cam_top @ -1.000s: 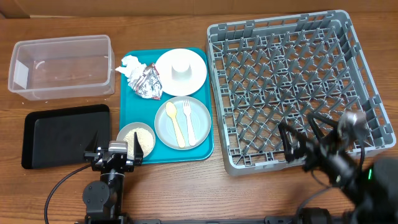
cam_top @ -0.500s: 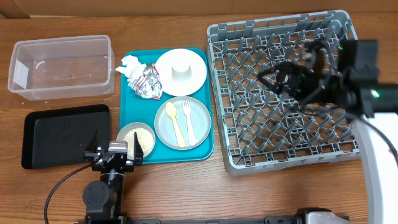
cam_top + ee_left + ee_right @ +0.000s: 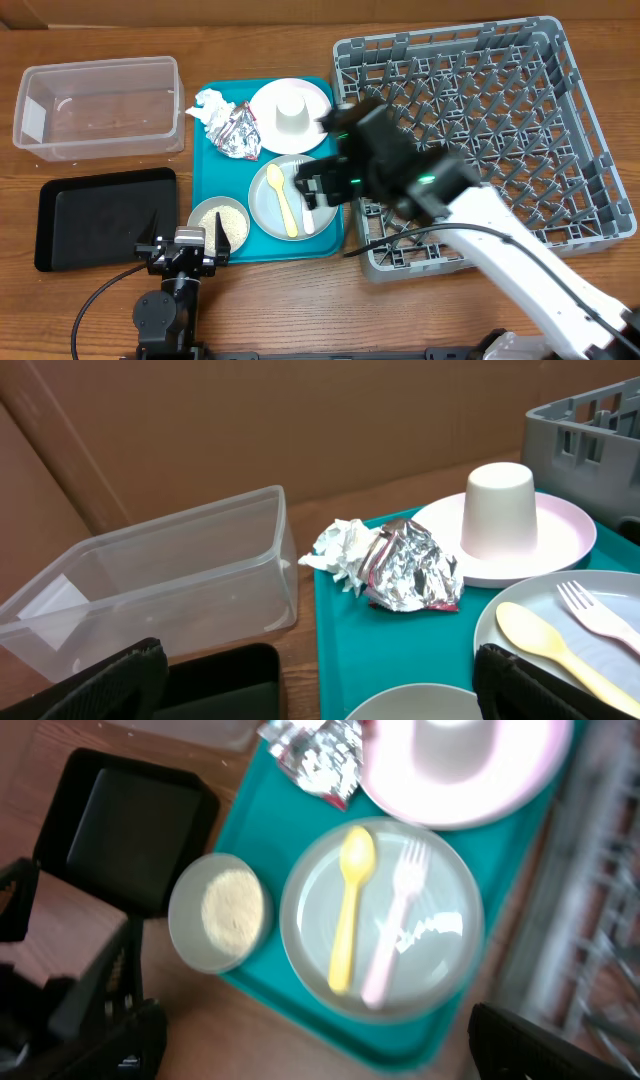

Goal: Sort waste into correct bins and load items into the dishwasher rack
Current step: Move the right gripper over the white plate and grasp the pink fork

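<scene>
On the teal tray lie a crumpled white napkin (image 3: 208, 102), a silver foil wrapper (image 3: 236, 133), a white plate (image 3: 312, 120) bearing an upturned white cup (image 3: 292, 110), and a grey-blue plate (image 3: 270, 212) with a yellow spoon (image 3: 283, 200). The fork (image 3: 393, 925) shows beside the spoon (image 3: 350, 910) in the right wrist view. A small bowl (image 3: 218, 222) holds rice-like grains. My right gripper (image 3: 322, 185) hovers open over the grey-blue plate (image 3: 440, 935), partly hiding the fork from overhead. My left gripper (image 3: 186, 240) rests open at the table's front, by the bowl. The grey rack (image 3: 480, 130) holds nothing.
A clear tub (image 3: 98, 107) stands at the back left, with a shallow black tray (image 3: 105, 218) in front of it. The teal tray (image 3: 225, 175) lies between these and the rack. My right arm reaches across the rack's front left corner.
My right arm has swung from the rack's front right, across the rack, to above the grey-blue plate, its jaws staying open. The left arm has not moved.
</scene>
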